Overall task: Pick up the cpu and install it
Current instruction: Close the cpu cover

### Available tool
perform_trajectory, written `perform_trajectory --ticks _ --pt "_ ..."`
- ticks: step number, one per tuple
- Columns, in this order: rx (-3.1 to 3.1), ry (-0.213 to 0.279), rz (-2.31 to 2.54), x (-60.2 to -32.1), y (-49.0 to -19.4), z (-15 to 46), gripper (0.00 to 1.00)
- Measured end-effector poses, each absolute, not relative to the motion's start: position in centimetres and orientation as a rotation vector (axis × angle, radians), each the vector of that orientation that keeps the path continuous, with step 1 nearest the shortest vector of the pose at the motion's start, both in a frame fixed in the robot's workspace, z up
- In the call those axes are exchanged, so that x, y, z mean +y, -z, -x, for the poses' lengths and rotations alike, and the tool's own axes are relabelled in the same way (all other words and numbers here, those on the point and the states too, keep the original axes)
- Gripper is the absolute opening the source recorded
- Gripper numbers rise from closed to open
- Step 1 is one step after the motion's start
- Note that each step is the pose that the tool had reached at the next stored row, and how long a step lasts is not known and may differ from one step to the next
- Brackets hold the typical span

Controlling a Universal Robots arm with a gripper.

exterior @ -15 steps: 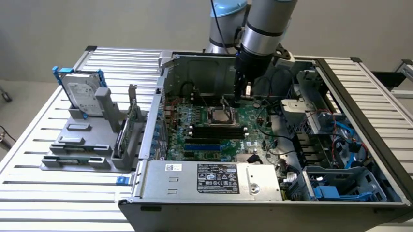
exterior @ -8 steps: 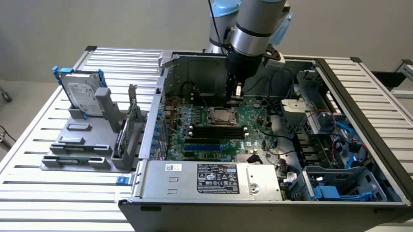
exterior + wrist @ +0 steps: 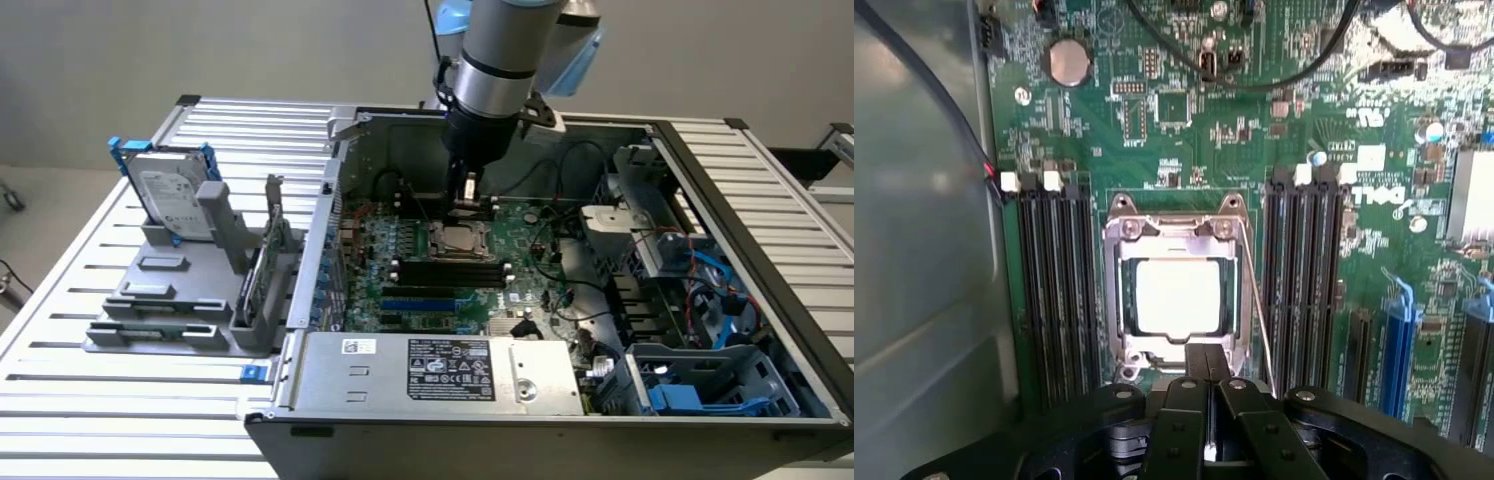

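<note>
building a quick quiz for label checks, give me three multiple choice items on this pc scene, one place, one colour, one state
1. Where is the cpu?
A. in the socket
B. on the rack outside the case
C. on the power supply

2. What colour is the bracket on the hard drive?
A. red
B. blue
C. yellow

3. How is the claw?
A. wide open
B. shut on the cpu
C. shut, holding nothing

Answers:
1 A, the bright square lies within the socket's metal frame.
2 B, blue shows along the drive's top edge.
3 C, it is closed with nothing in it, while the cpu lies in the socket.
</note>
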State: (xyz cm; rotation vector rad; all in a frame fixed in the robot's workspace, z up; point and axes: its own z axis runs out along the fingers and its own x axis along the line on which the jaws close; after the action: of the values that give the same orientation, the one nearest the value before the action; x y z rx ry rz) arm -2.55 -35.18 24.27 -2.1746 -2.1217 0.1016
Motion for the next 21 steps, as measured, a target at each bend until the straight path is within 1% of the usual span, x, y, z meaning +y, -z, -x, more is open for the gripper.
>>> perform_trajectory --ticks 8,21 --pt "-2.107 -0.124 2.163 -35.2 -24.2 4.4 0.11" --pt "-2.057 -0.106 2.189 -35.2 -24.2 6.8 0.11"
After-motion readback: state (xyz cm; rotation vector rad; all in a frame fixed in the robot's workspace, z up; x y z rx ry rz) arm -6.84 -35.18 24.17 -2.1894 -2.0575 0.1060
